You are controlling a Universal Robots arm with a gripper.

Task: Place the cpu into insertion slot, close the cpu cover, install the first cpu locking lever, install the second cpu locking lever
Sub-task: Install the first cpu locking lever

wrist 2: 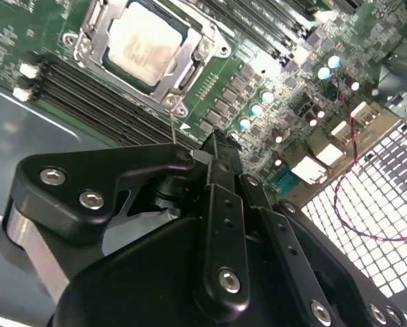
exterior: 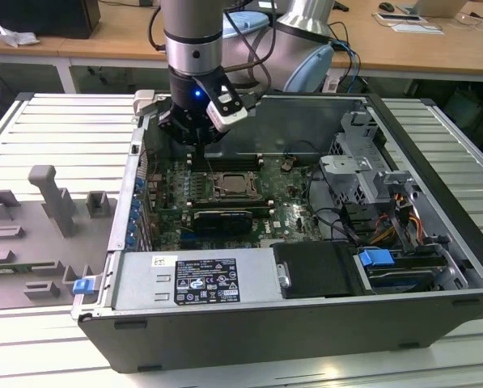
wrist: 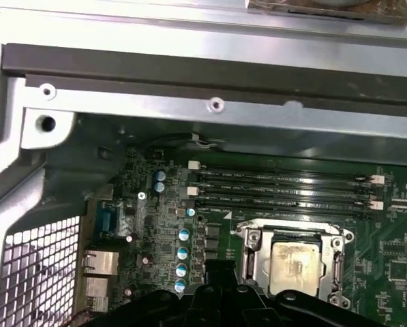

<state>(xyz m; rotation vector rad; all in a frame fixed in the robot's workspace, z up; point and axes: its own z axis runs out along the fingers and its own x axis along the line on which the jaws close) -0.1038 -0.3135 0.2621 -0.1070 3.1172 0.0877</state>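
Green board [wrist: 394, 235], cpu [wrist: 295, 264] seated — cover [wrist: 255, 262] down

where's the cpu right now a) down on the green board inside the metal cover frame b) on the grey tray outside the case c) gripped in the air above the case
a: in both wrist views the cpu lies flat on the green board, with the cpu cover down around its edges.
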